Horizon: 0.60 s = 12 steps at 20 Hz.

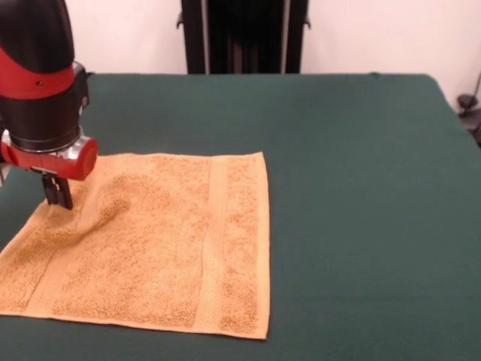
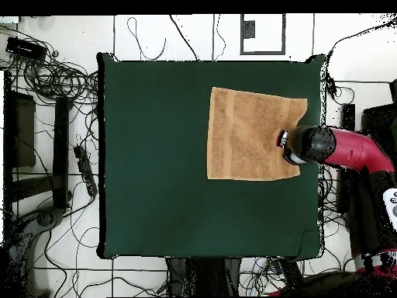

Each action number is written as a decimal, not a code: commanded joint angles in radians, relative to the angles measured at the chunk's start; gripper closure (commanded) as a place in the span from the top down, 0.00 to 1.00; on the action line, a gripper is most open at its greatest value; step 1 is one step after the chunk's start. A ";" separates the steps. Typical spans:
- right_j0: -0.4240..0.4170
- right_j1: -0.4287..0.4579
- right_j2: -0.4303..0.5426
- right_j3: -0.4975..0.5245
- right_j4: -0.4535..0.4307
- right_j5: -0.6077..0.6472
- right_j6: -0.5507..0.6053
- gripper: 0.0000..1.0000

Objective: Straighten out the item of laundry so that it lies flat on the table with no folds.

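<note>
Robotics lab setting. Table (image 2: 155,194) draped in plain dark green cloth stands on a pale tiled floor (image 2: 139,35). Loose cables (image 2: 54,77) and black equipment racks (image 2: 19,128) crowd the floor around it. Black pedestal (image 1: 242,36) against a bare white wall (image 1: 376,34).

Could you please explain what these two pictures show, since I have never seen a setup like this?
Both show one moment. The red and black machine is a robot arm; at its end sits a gripper with small dark fingers. One picture looks across the table toward the robot; the other looks straight down. On the dark green table lies an orange-tan towel, mostly flat, with a soft ridge near the gripper. The gripper is down at the towel's edge; it is pinching the cloth.
</note>
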 commanded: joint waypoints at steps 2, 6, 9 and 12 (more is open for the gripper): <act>0.021 0.024 0.120 -0.024 -0.016 0.086 -0.345 0.00; 0.019 0.024 0.122 -0.029 -0.018 0.091 -0.351 0.00; 0.018 0.021 0.119 -0.017 -0.021 0.075 -0.338 0.00; 0.021 0.018 0.115 -0.011 -0.023 0.068 -0.326 0.00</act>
